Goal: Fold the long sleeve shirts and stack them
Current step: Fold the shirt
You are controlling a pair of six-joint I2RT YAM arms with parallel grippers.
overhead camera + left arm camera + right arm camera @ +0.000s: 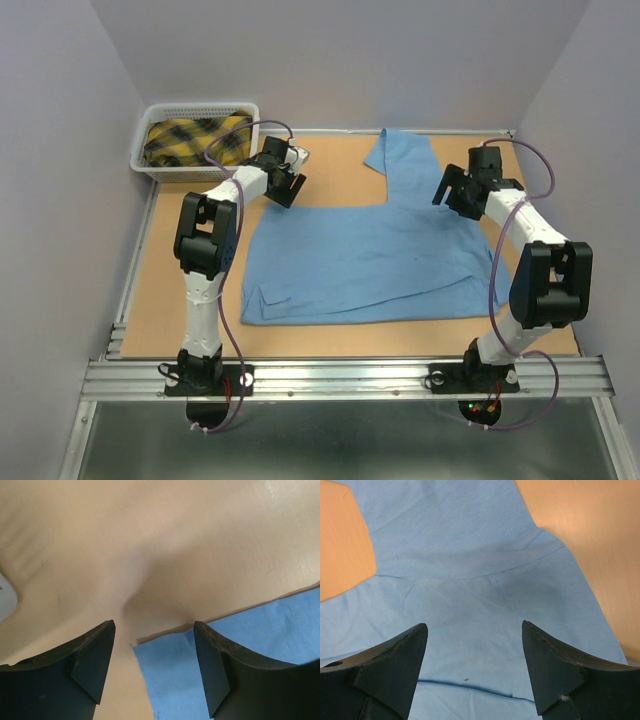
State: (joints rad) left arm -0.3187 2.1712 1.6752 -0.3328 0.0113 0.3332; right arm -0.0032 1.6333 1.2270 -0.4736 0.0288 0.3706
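A light blue shirt [360,260] lies flat across the middle of the tan table, one sleeve [405,165] running to the far edge. My left gripper [285,185] hangs open over the shirt's far left corner [165,670], which shows between its fingers [212,665], with bare table beyond. My right gripper [450,190] hangs open over the shirt's far right part, where the sleeve joins the body [470,595]. Nothing is held in either. In the right wrist view a folded edge [465,685] crosses between the fingertips [545,660].
A white basket [165,165] at the far left corner holds a yellow and black plaid cloth [195,140]. Grey walls close the table on three sides. A metal rail [350,378] runs along the near edge.
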